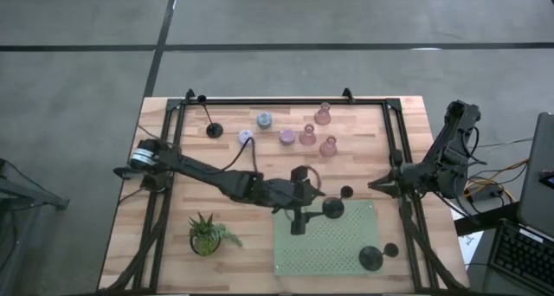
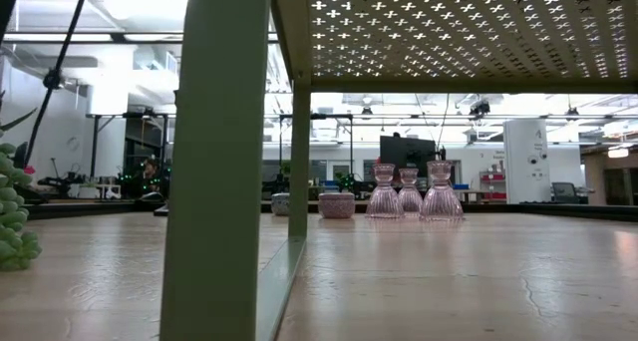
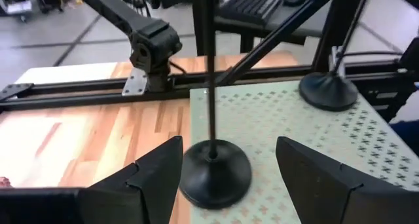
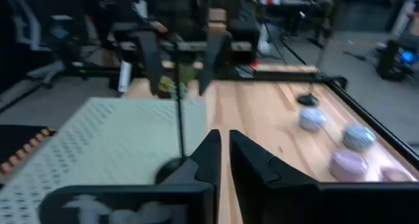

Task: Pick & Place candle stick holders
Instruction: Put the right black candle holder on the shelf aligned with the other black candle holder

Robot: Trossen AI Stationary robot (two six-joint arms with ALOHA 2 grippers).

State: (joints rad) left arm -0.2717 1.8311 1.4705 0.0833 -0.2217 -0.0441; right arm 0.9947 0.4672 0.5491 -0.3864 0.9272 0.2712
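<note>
the left claw (image 1: 318,206) reaches over the far-left corner of the green perforated tray (image 1: 320,248), its fingers (image 3: 150,175) spread wide on either side of a black holder (image 3: 215,175); the holder stands upright on the tray's edge, not pinched. a second black holder (image 1: 372,258) stands at the tray's other end, a third (image 1: 213,128) far off near the bench (image 1: 121,244) back rail. three pink holders (image 2: 410,193) cluster at the back, with three short lilac and pale-blue ones (image 1: 264,119) beside them. a potted plant (image 1: 208,234) sits left of the tray. the right claw (image 4: 222,162) waits at the bench's right edge, fingers nearly together, holding nothing.
</note>
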